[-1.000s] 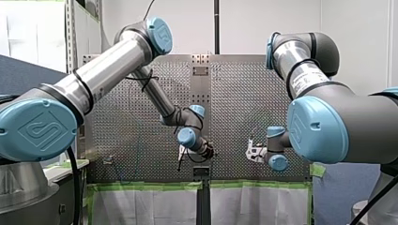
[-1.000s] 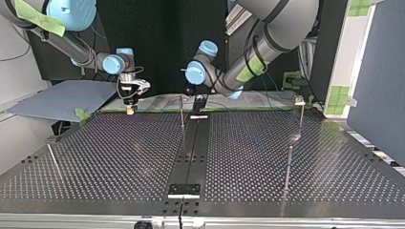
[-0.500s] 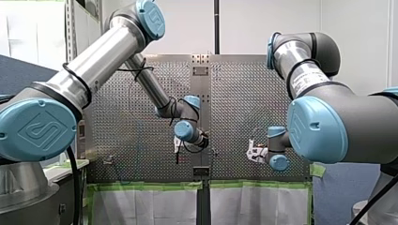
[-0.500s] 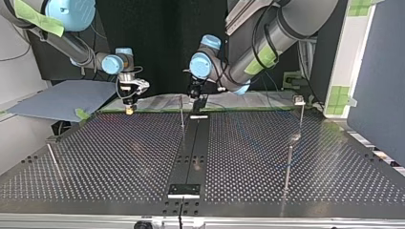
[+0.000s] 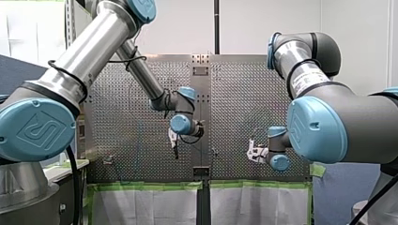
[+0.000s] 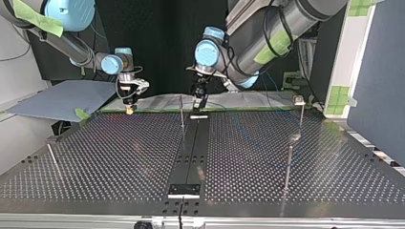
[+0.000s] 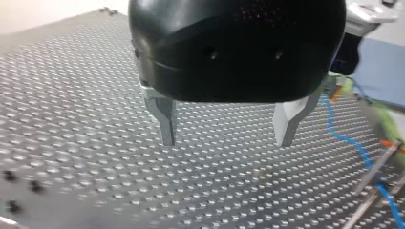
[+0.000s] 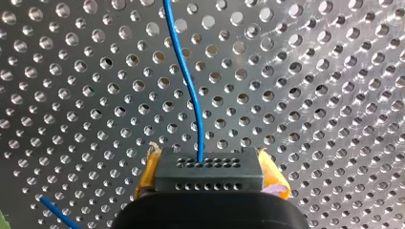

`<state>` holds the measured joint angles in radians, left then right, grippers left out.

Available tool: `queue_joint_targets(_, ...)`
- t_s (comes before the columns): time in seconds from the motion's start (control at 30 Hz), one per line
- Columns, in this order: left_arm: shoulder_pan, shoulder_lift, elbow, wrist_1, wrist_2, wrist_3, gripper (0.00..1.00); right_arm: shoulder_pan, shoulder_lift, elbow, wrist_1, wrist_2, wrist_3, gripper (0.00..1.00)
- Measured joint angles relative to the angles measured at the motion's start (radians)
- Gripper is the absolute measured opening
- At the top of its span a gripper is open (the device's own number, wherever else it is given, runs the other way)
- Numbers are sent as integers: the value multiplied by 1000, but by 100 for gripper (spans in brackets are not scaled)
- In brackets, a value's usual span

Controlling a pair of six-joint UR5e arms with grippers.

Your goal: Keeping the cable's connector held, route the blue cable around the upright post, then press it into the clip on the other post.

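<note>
Our perforated table [image 8: 310, 71] looks like bare metal to us, satin with bright glints round the holes. Our left gripper [image 7: 227, 141] has a smooth, slightly glossy black plastic shell and dull grey metal fingers [image 7: 165, 117]. The blue cable [image 8: 188, 90] has a smooth plastic-looking jacket, and its connector [image 8: 208, 174] is matt black plastic. The yellow pads [image 8: 271, 172] either side look rubbery, a bit ragged at the edges. Our left arm [image 5: 89, 51] is brushed metal tube with glossy blue plastic caps [image 5: 37, 129].
</note>
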<state>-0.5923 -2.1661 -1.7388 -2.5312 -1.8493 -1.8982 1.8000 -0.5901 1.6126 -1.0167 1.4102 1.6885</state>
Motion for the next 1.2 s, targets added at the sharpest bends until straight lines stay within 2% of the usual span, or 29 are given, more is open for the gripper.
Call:
queue_joint_targets(0.33, 1, 102, -101, 87, -6, -2, 100, 0, 0, 0, -2, -7, 1, 0)
queue_joint_targets(0.8, 1, 223, -223, 99, -7, -1, 100, 0, 0, 0, 0, -7, 1, 0)
queue_joint_targets(1.2, -1, 320, -320, 162, -6, 10, 100, 0, 0, 0, 1, -8, 1, 0)
